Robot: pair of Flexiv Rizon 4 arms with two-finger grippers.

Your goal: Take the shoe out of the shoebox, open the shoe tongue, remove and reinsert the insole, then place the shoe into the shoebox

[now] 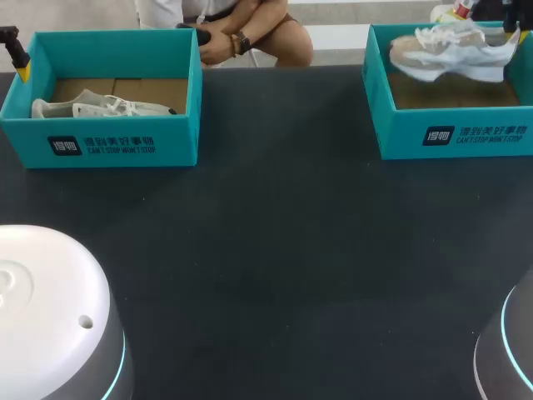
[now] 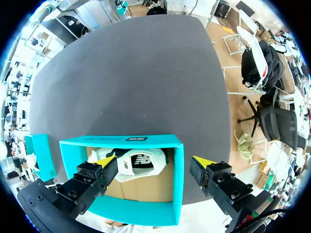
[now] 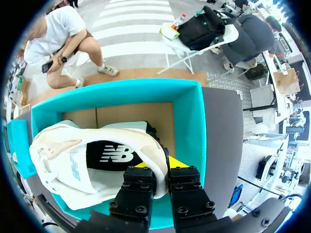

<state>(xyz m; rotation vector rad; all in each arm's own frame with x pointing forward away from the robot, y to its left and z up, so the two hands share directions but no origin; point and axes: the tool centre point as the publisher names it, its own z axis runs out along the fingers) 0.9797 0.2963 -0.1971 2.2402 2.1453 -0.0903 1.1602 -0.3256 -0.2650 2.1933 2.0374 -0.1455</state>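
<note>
Over at the far right corner of the table [image 1: 275,233], the right shoebox [image 1: 450,137] is sitting tight against the back edge, and the shoe [image 1: 450,54] is hanging over its inside at about rim height. The right gripper [image 3: 160,167] is pinching the shoe's collar edge with both fingers nearly closed on it. The shoe's long axis is running side to side across the box, and it's upright with the opening and dark insole facing the wrist camera. Can't tell which end is the toe, tbh. The left shoebox [image 1: 117,142] is sitting at the far left corner with a second shoe [image 1: 100,107] lying lengthwise along its near wall. The left gripper [image 2: 154,162] is hovering above that box with its fingers spread wide and holding nothing. One tip is over the inside near the second shoe, the other out past the side wall. A broad stretch of dark tabletop is lying between the boxes and running down to the near edge.
</note>
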